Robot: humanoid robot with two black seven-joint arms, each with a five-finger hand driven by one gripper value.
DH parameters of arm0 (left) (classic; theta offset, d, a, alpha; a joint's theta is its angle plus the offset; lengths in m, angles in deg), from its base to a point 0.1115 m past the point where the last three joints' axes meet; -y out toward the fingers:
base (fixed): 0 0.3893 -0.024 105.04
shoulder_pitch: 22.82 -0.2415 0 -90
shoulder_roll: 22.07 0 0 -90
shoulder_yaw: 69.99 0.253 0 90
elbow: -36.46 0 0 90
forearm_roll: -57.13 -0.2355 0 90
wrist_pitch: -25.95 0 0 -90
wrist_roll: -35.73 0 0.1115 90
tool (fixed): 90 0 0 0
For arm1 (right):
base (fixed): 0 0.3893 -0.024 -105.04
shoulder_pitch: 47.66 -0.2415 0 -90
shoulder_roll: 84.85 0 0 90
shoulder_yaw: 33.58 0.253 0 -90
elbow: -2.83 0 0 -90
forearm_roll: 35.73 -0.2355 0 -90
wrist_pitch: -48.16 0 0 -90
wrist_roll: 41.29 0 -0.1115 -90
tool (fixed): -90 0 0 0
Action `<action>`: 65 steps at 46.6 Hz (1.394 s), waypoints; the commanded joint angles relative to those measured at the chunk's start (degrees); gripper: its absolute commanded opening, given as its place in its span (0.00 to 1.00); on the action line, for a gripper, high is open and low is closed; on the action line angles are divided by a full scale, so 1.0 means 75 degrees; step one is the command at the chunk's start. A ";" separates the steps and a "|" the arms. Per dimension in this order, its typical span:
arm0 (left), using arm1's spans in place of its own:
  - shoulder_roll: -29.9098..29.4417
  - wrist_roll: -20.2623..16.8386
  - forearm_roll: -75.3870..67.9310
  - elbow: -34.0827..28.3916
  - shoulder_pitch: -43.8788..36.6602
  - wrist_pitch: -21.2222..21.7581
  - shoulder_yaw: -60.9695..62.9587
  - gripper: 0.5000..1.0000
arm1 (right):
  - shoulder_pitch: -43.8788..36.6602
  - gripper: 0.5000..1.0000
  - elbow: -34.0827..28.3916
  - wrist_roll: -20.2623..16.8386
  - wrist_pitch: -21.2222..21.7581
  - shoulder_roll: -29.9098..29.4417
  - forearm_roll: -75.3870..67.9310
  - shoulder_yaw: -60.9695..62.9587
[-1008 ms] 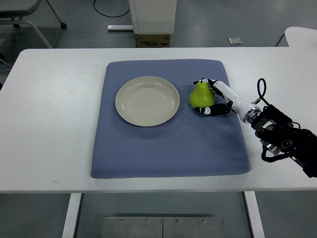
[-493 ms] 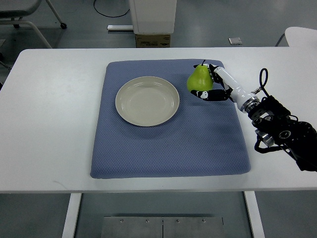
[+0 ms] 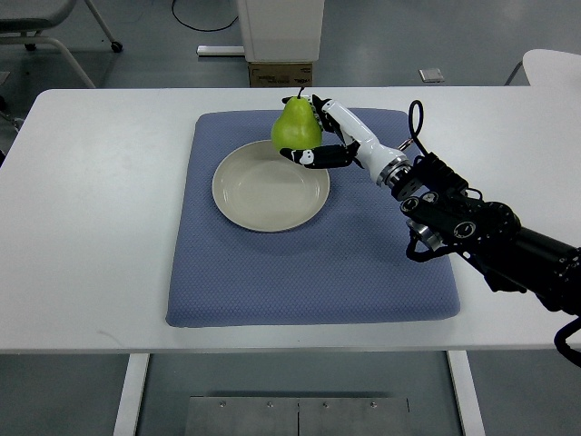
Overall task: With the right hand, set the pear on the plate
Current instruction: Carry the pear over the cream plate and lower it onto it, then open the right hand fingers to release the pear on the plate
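I am looking down on a white table point(image 3: 109, 227) with a blue mat point(image 3: 309, 263) lying across its middle. My right hand point(image 3: 329, 136) is grasping a green pear point(image 3: 296, 127), its white and black fingers point(image 3: 313, 158) wrapping around the fruit's right side and underneath it. The pear is sitting at the left end of the hand, touching the fingers, and it is being held up in the air rather than resting on anything. In the picture it is overlapping the far right rim of a round cream plate point(image 3: 263, 191), which is lying on the mat; I cannot tell how high above the rim the fruit is. The pear is standing roughly upright, its long axis running from the broad base up to the narrow top, with a short dark stem pointing towards the far side of the table. The right arm point(image 3: 472, 227) is reaching in from the right edge, stretching diagonally from near right to far left across the mat, with a white forearm segment behind the hand and black jointed parts and cabling further back.
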State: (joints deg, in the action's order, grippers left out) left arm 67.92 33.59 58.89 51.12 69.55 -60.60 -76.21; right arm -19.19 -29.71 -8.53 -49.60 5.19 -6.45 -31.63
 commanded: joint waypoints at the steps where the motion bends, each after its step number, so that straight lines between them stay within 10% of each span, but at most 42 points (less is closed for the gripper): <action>1: 0.0000 -0.0007 0.0000 0.0002 0.0000 -0.0002 -0.0003 1.00 | -0.0023 0.00 0.0004 -0.0148 -0.0009 -0.0005 0.0011 -0.0014; 60: 0.0000 -0.0007 0.0000 0.0002 0.0000 -0.0002 0.0009 1.00 | 0.0493 0.00 -0.0465 0.0004 0.0015 -0.0005 0.0011 -0.0741; 63: 0.0000 0.0004 0.0000 0.0002 0.0000 -0.0002 -0.0003 1.00 | 0.0493 0.90 -0.0465 0.0004 0.0003 -0.0005 -0.0013 -0.0647; 65: 0.0000 0.0004 0.0000 0.0002 0.0000 -0.0002 -0.0003 1.00 | 0.0493 1.00 -0.0465 0.0004 0.0003 -0.0005 -0.0013 -0.0530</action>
State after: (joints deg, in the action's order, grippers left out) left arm 67.93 33.57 58.89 51.14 69.55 -60.62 -76.19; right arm -15.46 -33.17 -8.49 -49.57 5.15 -6.49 -36.57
